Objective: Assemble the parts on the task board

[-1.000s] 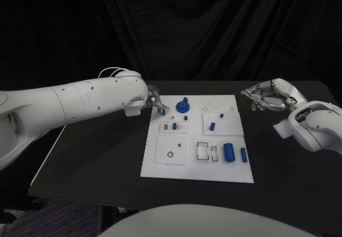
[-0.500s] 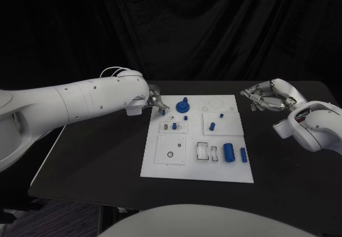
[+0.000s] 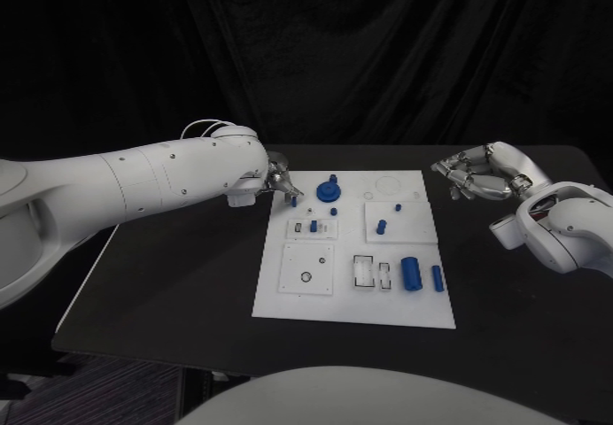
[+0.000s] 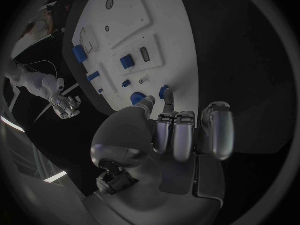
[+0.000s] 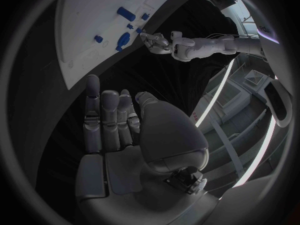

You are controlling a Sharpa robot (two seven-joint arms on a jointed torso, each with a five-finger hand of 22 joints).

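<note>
The white task board (image 3: 288, 305) lies mid-table with blue parts on it. My left hand (image 3: 279, 184) hovers at the board's far left corner. Its thumb and a fingertip (image 4: 167, 101) are close to a small blue peg (image 3: 292, 201) (image 4: 164, 90) that stands at the board's edge; the other fingers stay stretched out. A round blue knob (image 3: 329, 189) sits just right of that peg. My right hand (image 3: 483, 173) hangs above the table right of the board, its palm (image 5: 119, 150) empty and its fingers apart.
A fat blue cylinder (image 3: 411, 273) and a slim one (image 3: 437, 278) lie at the board's near right, beside rectangular slots (image 3: 364, 270). Small pegs (image 3: 382, 227) stand on the right inset plate. Bare black table (image 3: 179, 283) flanks the board on both sides.
</note>
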